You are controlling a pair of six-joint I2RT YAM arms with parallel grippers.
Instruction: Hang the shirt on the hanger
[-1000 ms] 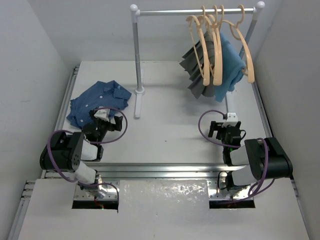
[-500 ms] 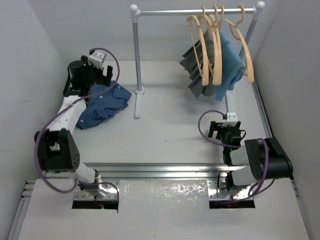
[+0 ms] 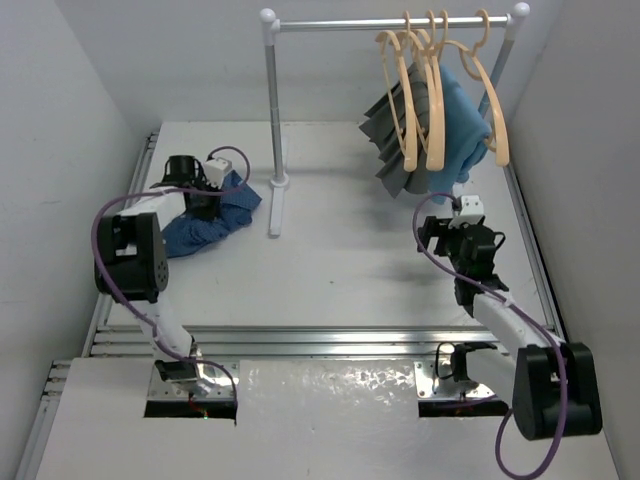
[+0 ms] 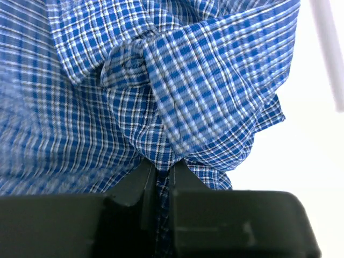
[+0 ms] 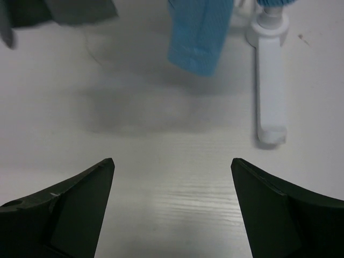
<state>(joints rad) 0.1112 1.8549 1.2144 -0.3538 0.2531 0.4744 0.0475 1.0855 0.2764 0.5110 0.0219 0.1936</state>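
Observation:
The dark blue checked shirt lies crumpled at the back left of the table, just left of the rack's left post. My left gripper is down on it. In the left wrist view the shirt fills the frame, and the left gripper is shut on a pinched fold of its cloth. Several pale tan hangers hang from the rail at the back right, and the rightmost hanger carries a light blue cloth. My right gripper stands open below them, and in its own view the right gripper holds nothing over bare table.
The white rack has a left post with a foot and a right foot. A grey pleated garment and a light blue cloth hang on two of the hangers; the cloth's hem dangles ahead of the right gripper.
My left arm swung out from near its base to the shirt's far side, came down and shut on a fold, bunching the shirt. My right arm stretched forward toward the rack.

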